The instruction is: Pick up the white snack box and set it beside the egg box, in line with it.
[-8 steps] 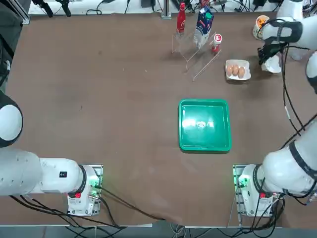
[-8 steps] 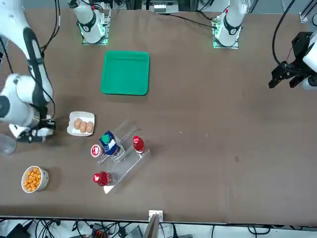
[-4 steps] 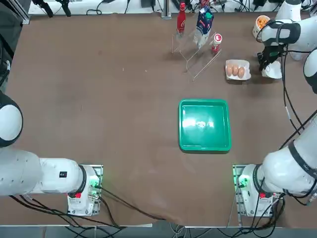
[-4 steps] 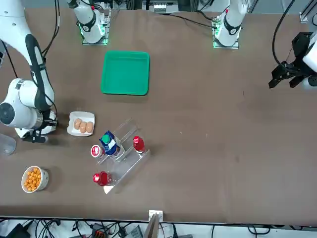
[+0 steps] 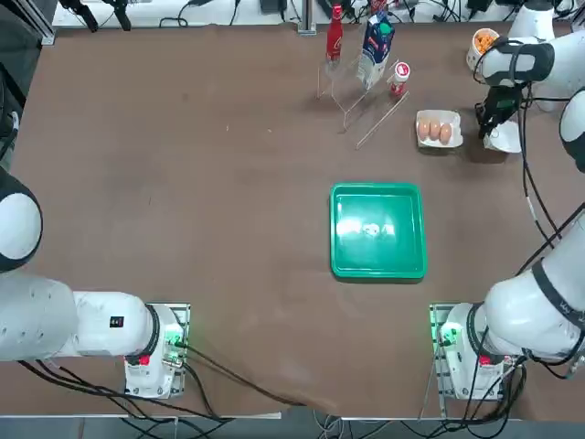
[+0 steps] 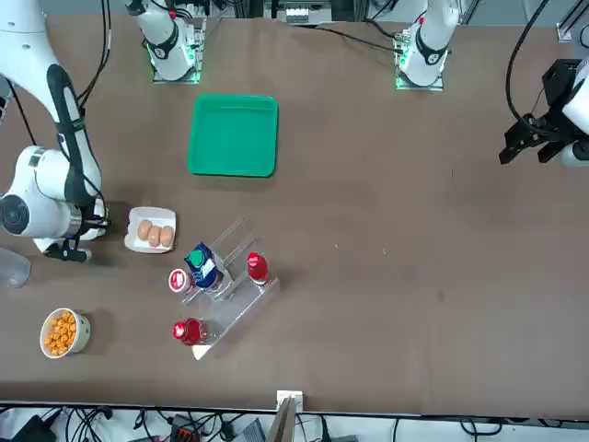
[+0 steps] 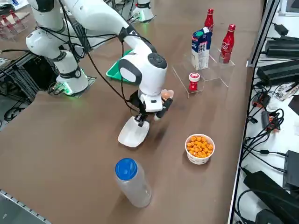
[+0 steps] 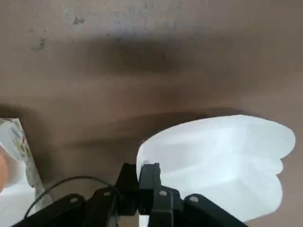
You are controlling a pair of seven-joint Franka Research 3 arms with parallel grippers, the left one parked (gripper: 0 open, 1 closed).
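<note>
Right wrist view: right hand (image 8: 144, 172) pinched on one edge of white snack box (image 8: 222, 161), which hangs tilted. Egg box (image 5: 439, 129) just beside the hand on tabletop (image 5: 210, 201); box held there, likely for lining up. Snack cup (image 7: 199, 148) beyond.

**Little legible writing**

One brand can be read in the right side view. The two red bottles (image 7: 227, 43) and the blue-and-white carton (image 7: 201, 48) on the clear stand by the bench's far edge carry printed labels, but their lettering is too small to make out, except the Coca-Cola script on one red bottle.
</note>
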